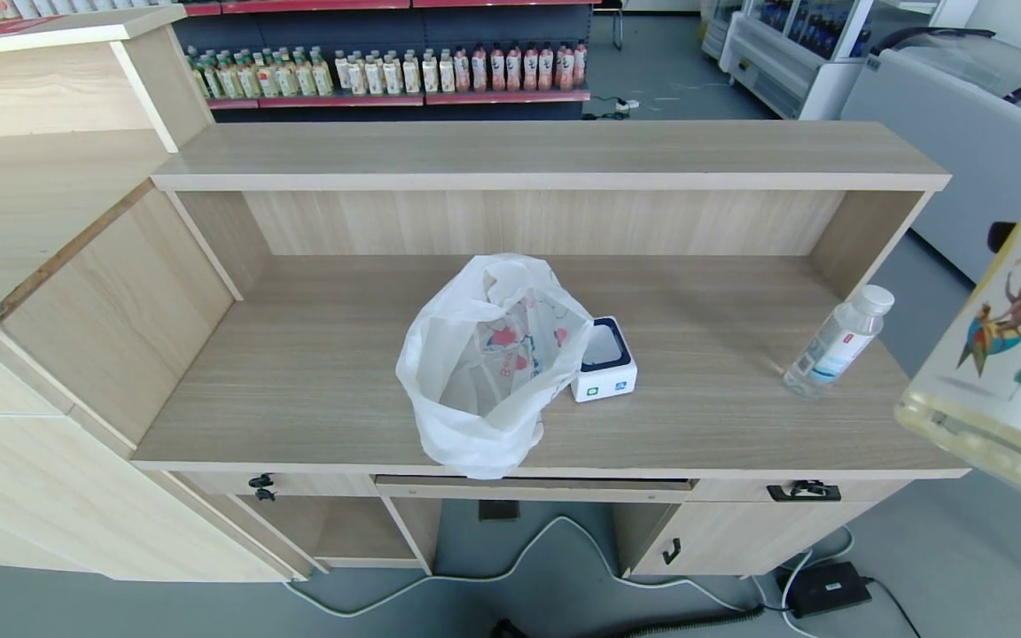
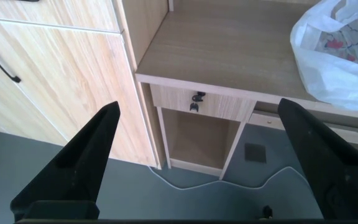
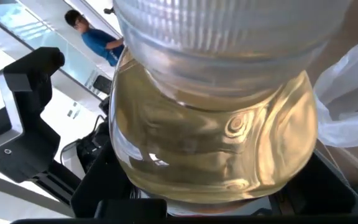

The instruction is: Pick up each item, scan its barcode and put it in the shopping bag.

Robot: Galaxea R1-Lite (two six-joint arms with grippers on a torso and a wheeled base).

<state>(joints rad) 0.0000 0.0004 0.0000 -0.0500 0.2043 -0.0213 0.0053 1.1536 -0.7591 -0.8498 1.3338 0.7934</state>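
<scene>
A large clear bottle of yellowish drink (image 1: 1007,346) with a printed label hangs in the air at the far right, close to the head camera. My right gripper (image 3: 216,143) is shut on it, and the bottle's cap (image 3: 219,74) looms over the wrist camera. A white shopping bag (image 1: 488,363) stands open in the middle of the counter, with a small white scanner (image 1: 604,359) touching its right side. On the counter's right end a clear water bottle (image 1: 834,341) stands. My left gripper (image 2: 199,107) hangs open and empty below the counter's left front corner, with the bag (image 2: 337,56) beyond it.
The wooden counter (image 1: 298,390) has a raised back shelf (image 1: 546,155) and side walls. Drawers and a cabinet sit under its front edge (image 2: 194,102). Cables and a power brick (image 1: 825,587) lie on the floor. Freezers (image 1: 962,106) stand at the right.
</scene>
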